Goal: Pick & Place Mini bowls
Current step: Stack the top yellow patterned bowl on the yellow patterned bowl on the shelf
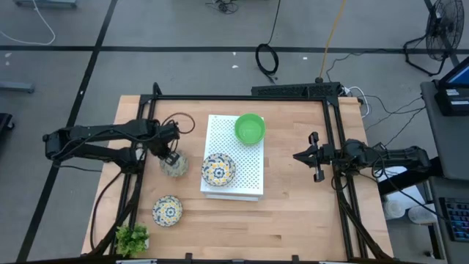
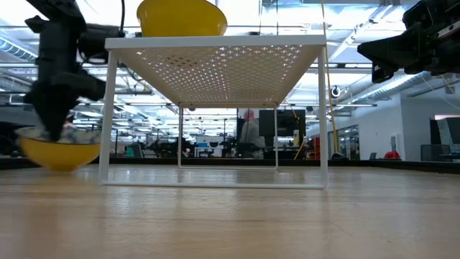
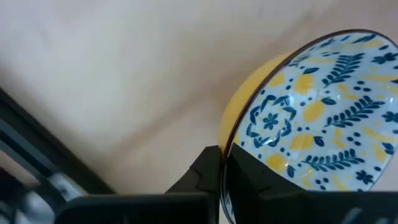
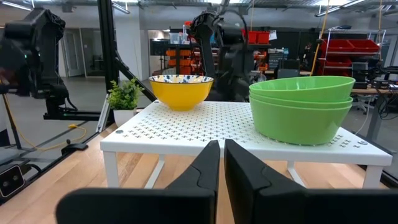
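Observation:
My left gripper (image 1: 170,156) is over the table's left part, shut on a cream, blue-and-yellow patterned mini bowl (image 1: 174,166) with a yellow outside (image 2: 59,152). A second patterned bowl (image 1: 218,169) stands on the white perforated board (image 1: 245,176). A stack of green bowls (image 1: 249,128) stands on the board's far end (image 4: 301,112). A third patterned bowl (image 1: 168,211) sits on the wood near the left front. My right gripper (image 1: 315,156) hovers shut to the right of the board, fingers (image 4: 221,146) pointing at it. My left gripper (image 3: 222,155) holds the patterned bowl by its rim (image 3: 231,140), one finger inside the bowl (image 3: 255,180) and one outside against the yellow wall (image 3: 202,177). The fingers come from above, pointing down. The bowl is slightly tilted and low over the table; whether its base touches the wood I cannot tell.
The white board is a raised stand on thin legs (image 2: 104,122), with open room beneath it. A small leafy plant (image 1: 132,238) stands at the near left corner. A dark frame (image 1: 242,97) borders the table's far and side edges. Bare wood (image 1: 293,213) lies right of the board.

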